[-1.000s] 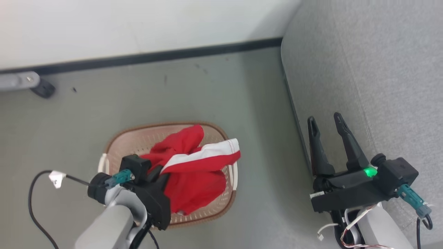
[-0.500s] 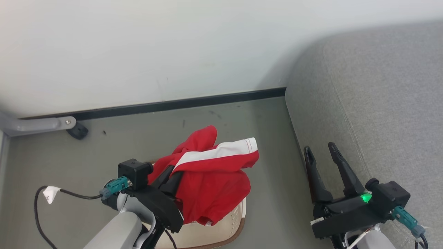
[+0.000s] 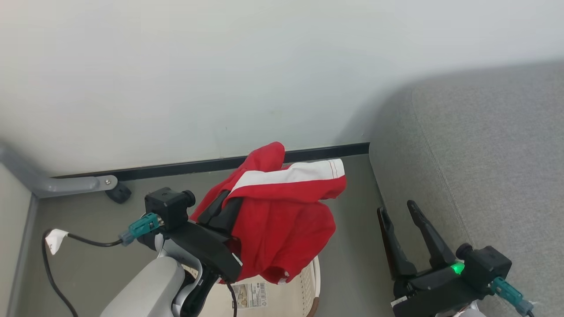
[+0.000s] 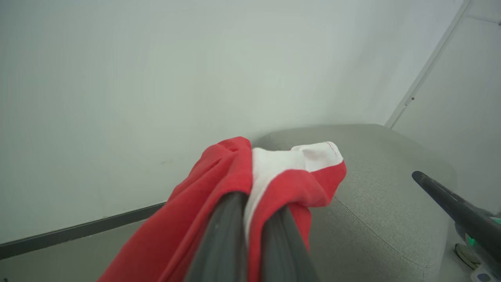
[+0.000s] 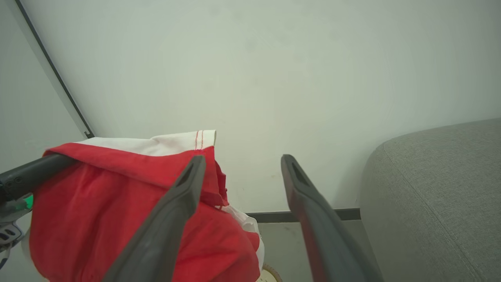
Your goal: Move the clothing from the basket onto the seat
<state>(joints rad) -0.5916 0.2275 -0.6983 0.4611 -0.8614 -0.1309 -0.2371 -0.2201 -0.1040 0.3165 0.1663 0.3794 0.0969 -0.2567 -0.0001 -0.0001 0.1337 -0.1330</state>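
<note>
The red clothing (image 3: 282,220) with a white stripe hangs from my left gripper (image 3: 227,202), which is shut on it, above the basket (image 3: 308,281). In the left wrist view the two fingers (image 4: 231,223) pinch the clothing (image 4: 219,176), with the grey seat (image 4: 383,196) beyond it. Only the cream perforated wall and brown rim of the basket show, at the bottom edge of the head view. My right gripper (image 3: 396,208) stands open beside the seat (image 3: 484,154), nothing between its fingers. The right wrist view has its gripper (image 5: 243,158) open, the clothing (image 5: 98,196) to its left and the seat (image 5: 438,196) on the right.
A pale wall with a dark baseboard (image 3: 176,167) runs behind. A grey metal leg (image 3: 75,185) with a black foot (image 3: 119,193) sits at the left. A black cable with a white tag (image 3: 55,240) trails from my left wrist. A printed label (image 3: 249,295) lies inside the basket.
The head view has tilted up toward the wall. My left gripper has lifted the clothing out of the basket, which now sits below it. The right gripper stays open.
</note>
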